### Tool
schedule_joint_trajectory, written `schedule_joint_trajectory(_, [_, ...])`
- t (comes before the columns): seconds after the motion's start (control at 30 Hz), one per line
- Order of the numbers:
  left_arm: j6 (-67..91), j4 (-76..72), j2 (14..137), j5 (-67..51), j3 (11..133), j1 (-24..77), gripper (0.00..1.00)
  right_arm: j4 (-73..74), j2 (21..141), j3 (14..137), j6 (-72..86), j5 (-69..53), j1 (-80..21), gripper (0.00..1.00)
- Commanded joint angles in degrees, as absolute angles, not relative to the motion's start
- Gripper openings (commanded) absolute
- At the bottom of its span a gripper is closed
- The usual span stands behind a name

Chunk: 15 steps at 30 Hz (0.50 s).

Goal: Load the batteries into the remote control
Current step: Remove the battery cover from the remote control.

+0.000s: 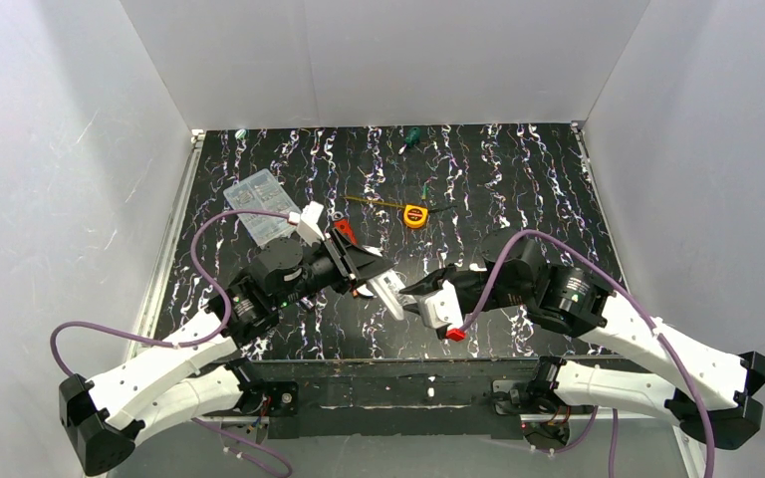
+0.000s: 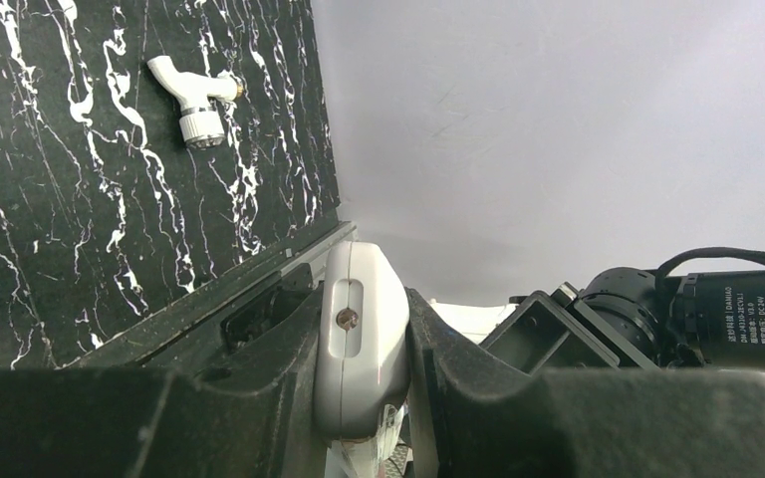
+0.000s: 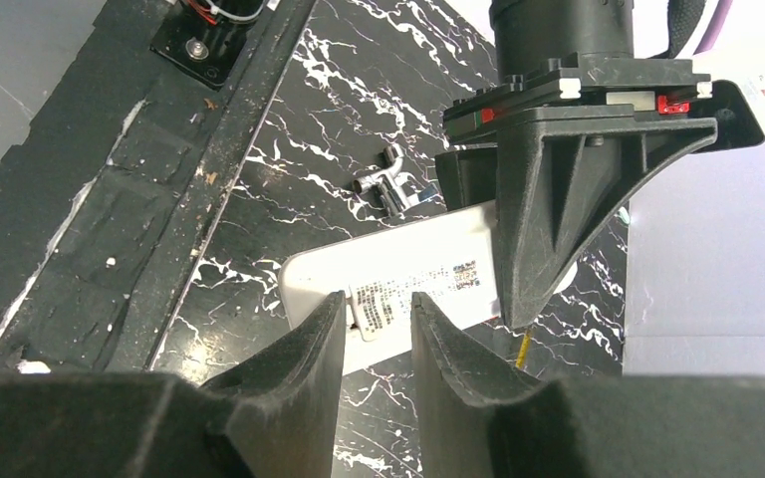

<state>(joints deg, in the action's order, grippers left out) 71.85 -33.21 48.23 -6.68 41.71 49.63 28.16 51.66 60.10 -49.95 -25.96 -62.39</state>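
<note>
Holding the remote [image 2: 357, 289] up off the desk [image 1: 518, 179], the left end effector [image 2: 364, 398] is clamped on it, one finger pressed to each long side. The remote sticks out toward the right arm, near the front edge of the desk and between the two arms. The right end effector [image 3: 379, 324] sits just in front of the remote's printed face. Its fingers [image 3: 299, 358] are apart, and nothing shows in the gap between them except the remote's label behind.

Judging by this, the step in hand is getting at the battery bay rather than loading it. The remote is being presented, and the right arm is lined up on the labelled side. The next move likely calls for a small, careful press or slide on that face to free a cover, while the left grip stays firm enough that the slim bar does not twist.

No batteries can be made out in any view, so their place cannot be told. Whether the bay is open or covered is also unclear, since the black finger of the left arm hides part of the remote in the right wrist view. It is likewise unclear whether the right fingertips touch the remote or hover just off it.

Elsewhere on the desk lie a shiny metal piece [image 3: 386, 187], a white tap-shaped part [image 2: 194, 95], a clear plastic box [image 1: 257, 204] and a yellow tape measure [image 1: 415, 215].
</note>
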Motion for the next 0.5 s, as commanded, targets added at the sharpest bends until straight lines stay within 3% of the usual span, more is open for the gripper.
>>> schedule_joint_trajectory(0.0, [72.11, -36.92, 48.47, -10.17, 42.04, 49.97, 0.0, 22.94, 50.35, 60.65, -51.58, -23.35, -62.4, 0.37])
schedule_joint_trajectory(0.47, [71.91, -36.7, 48.32, -9.93, 41.92, 49.93, 0.0, 25.8, 49.25, 61.37, -51.65, -24.54, -62.42, 0.38])
